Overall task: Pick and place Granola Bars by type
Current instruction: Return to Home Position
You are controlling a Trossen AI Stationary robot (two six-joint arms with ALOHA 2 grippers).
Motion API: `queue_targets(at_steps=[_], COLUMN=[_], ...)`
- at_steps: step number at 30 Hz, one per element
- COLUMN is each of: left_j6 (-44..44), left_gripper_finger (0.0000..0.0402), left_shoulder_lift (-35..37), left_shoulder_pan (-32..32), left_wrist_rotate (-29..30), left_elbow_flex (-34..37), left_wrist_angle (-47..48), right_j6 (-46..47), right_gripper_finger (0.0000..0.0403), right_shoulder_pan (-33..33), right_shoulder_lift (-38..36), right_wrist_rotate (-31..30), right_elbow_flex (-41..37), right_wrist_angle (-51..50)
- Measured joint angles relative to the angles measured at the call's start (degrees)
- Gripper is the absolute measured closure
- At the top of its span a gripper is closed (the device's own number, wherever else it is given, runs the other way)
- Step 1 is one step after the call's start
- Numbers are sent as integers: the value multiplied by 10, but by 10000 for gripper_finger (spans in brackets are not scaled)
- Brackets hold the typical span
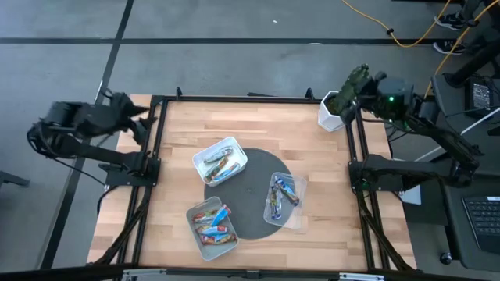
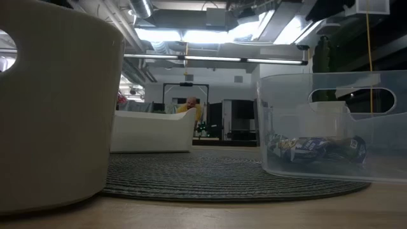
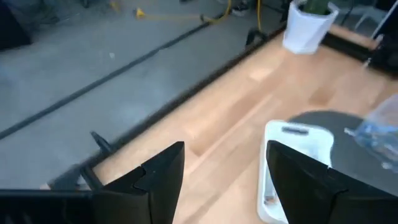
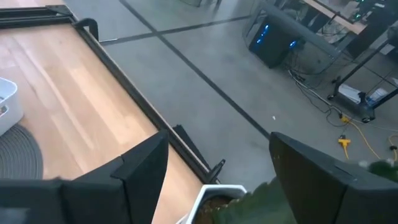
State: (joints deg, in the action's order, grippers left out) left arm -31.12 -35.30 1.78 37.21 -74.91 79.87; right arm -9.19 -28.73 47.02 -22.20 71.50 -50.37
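left hand and right hand hang part open and empty at the tabletop's far corners, while the granola bars, in tubs, look light, slippery and best pinched across the middle.

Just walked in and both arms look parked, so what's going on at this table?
Nothing is being handled. The left gripper sits at the table's left edge and the right gripper above the potted plant at the far right corner, both with jaws open and empty. At the round mat, the white bin and the clear bin hold granola bars; a third tub holds blue and orange ones mixed.
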Motion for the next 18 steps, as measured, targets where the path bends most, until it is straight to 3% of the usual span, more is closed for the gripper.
queue_targets(at_steps=[5, 13, 15, 17, 18], left_j6=[20, 96, 114, 117, 111], left_gripper_finger=[182, 182, 182, 182, 182], left_shoulder_lift=[68, 341, 352, 349, 338], left_shoulder_pan=[1, 1, 1, -1, 0], left_wrist_rotate=[5, -185, -209, -239, -256], left_elbow_flex=[122, 357, 407, 420, 430], left_wrist_angle=[-109, -400, -478, -437, -469], right_j6=[-1, -2, 0, 2, 9], right_gripper_finger=[123, 123, 123, 123, 123], right_shoulder_pan=[0, 0, 0, 0, 0], right_shoulder_lift=[-15, -33, -34, -35, -36], right_wrist_rotate=[0, -1, 0, 14, 25], right_elbow_flex=[-19, -49, -61, -72, -78], right_wrist_angle=[9, 69, 79, 83, 90])
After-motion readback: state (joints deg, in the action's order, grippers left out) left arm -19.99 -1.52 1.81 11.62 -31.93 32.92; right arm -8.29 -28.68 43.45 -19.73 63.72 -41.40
